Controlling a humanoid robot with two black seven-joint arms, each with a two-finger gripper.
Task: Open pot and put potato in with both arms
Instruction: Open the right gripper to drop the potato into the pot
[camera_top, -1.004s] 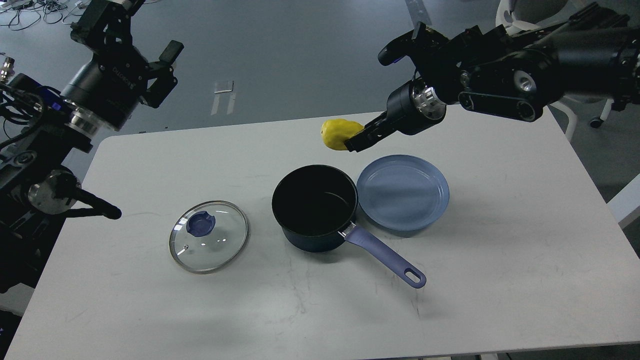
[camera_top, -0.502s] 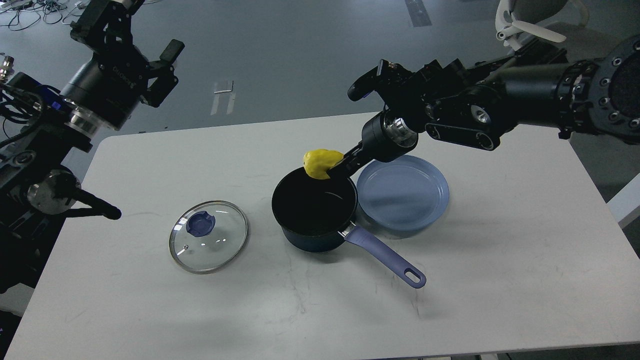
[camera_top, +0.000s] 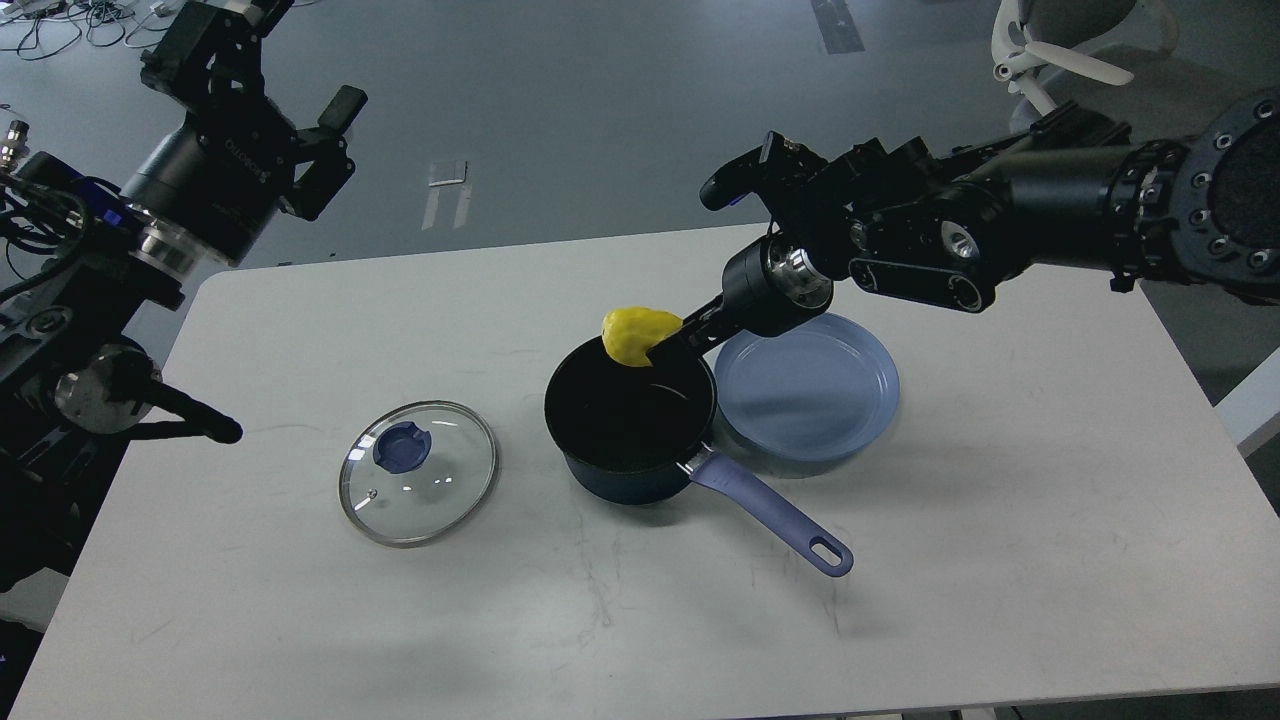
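Observation:
A dark blue pot (camera_top: 630, 420) with a lilac handle stands open at the table's middle. Its glass lid (camera_top: 418, 472) with a blue knob lies flat on the table to the left. My right gripper (camera_top: 668, 343) is shut on the yellow potato (camera_top: 635, 336) and holds it over the pot's far rim. My left gripper (camera_top: 325, 150) is raised at the upper left, off the table, with its jaws apart and empty.
A light blue plate (camera_top: 808, 388) sits right beside the pot on its right, under my right arm. The pot's handle (camera_top: 775, 515) points to the front right. The white table (camera_top: 1000, 500) has bare room at the front and right.
My right gripper has carried the potato down and to the left, from above the table behind the plate to the pot's far rim. The left arm has barely moved.

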